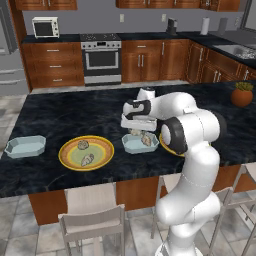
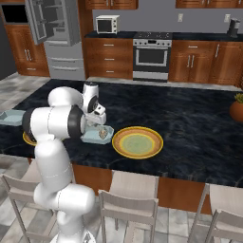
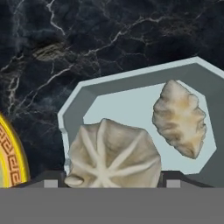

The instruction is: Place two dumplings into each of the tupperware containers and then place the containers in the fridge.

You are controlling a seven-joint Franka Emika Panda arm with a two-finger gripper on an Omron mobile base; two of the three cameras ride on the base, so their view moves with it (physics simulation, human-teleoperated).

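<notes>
My gripper [image 1: 136,131] [image 3: 111,179] hangs just over the nearer pale-blue tupperware container [image 1: 131,146] [image 2: 110,129] [image 3: 131,83], shut on a crinkled dumpling [image 3: 111,153] that spans the gap between the finger tips. A second dumpling [image 3: 179,118] [image 1: 146,140] lies inside that container. Two more dumplings [image 1: 83,145] [image 1: 87,160] rest on a yellow plate [image 1: 67,155] to the left. The other container [image 1: 25,146] [image 2: 9,117] stands bare at the counter's far left. The fridge [image 2: 57,33] is at the back left with a door swung open.
Another yellow plate [image 2: 121,142], with nothing on it, sits right of the nearer container; the left plate's rim shows in the hand view. A potted plant [image 1: 242,95] stands at the far right of the dark marble island. Stools line the near edge.
</notes>
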